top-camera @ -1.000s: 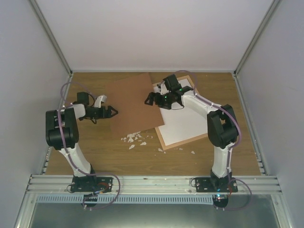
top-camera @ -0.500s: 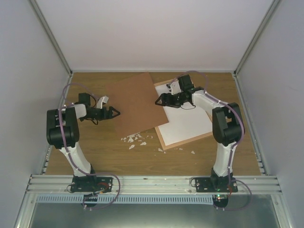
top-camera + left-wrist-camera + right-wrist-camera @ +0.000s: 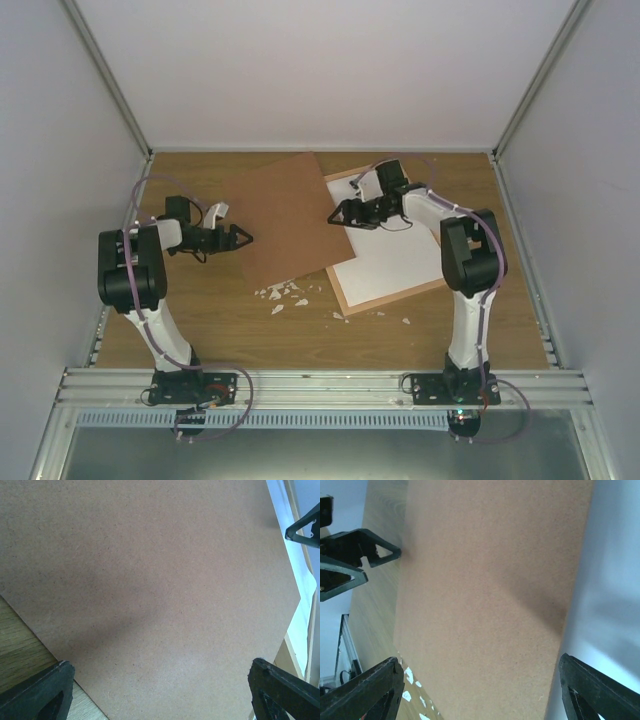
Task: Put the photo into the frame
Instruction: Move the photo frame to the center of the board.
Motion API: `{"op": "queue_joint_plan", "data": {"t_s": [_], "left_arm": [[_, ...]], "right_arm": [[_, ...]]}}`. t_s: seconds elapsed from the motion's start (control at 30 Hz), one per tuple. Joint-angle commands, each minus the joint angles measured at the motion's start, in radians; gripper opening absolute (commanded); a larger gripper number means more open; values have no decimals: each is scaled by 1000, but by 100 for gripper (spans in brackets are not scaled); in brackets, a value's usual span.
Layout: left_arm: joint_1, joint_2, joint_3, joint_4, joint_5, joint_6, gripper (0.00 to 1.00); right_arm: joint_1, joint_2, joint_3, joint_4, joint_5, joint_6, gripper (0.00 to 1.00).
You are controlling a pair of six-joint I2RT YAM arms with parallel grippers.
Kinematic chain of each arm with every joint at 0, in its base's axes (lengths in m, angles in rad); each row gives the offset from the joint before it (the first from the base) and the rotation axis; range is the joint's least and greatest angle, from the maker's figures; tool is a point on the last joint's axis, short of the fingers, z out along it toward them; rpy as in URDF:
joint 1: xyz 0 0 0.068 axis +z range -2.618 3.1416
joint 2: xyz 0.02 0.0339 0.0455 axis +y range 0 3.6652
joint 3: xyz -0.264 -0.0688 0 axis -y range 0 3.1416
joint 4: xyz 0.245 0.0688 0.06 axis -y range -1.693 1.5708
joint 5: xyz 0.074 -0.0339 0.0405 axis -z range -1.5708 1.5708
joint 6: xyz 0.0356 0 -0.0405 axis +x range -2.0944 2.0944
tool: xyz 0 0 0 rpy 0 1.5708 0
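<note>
Left gripper (image 3: 243, 238) – jaws spread wide, nothing between them. It hovers low at the left edge of the brown backing board (image 3: 280, 215), and its wrist view shows board filling the gap between the fingers with no contact visible.

The backing board lies flat on the table (image 3: 200, 320), skewed. Its right side overlaps the left side of the frame (image 3: 397, 298). Small white scraps (image 3: 283, 293) are scattered just off the board's near corner, and a few more lie near the frame's near rail.

Right gripper (image 3: 335, 216) – jaws also spread and holding nothing. It sits above the board's right edge, where the board meets the white sheet, and faces the left gripper across the board.

The frame is flat on the table at the right, its wood rails visible along the near and far sides. Inside the rails is a white sheet, most likely the photo (image 3: 385, 262) lying face down. No printed side is visible, so this can't be confirmed. The sheet looks seated within the rails, though its left part is hidden under the board.

Progress, as a judgement:
- The photo appears to be already in the frame, so the main step looks done.
- The backing board is not seated. It is rotated and mostly off the frame.
- What's left is probably squaring the board and sliding it over the photo. With both grippers at opposite edges, a two-arm push or lift looks likely.
- Risk: dragging the board could shift the sheet under it.
</note>
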Motion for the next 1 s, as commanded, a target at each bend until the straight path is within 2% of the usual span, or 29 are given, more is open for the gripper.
{"op": "queue_joint_plan", "data": {"t_s": [0.0,0.13,0.37,0.43,0.5,0.6,0.73,0.97], "left_arm": [[-5,28,-51,-95,-38,-6,95],[22,6,-55,-97,-40,-4,96],[58,-51,-64,-98,-43,1,99],[60,-64,-63,-97,-41,1,99],[61,-77,-62,-96,-39,1,99],[61,-88,-59,-99,-42,7,99],[71,-117,-58,-102,-50,11,99],[78,-154,-59,-87,-78,26,99]], "right_arm": [[-31,-77,39,-43,-69,-120,87],[-133,-159,82,-177,-36,-324,91],[-482,-198,146,-537,-7,-690,90],[-558,-198,149,-600,47,-764,94],[-629,-200,127,-612,86,-789,99],[-682,-191,90,-626,116,-817,100],[-688,-167,38,-580,126,-808,100],[-689,-32,58,-510,133,-780,100]]}}
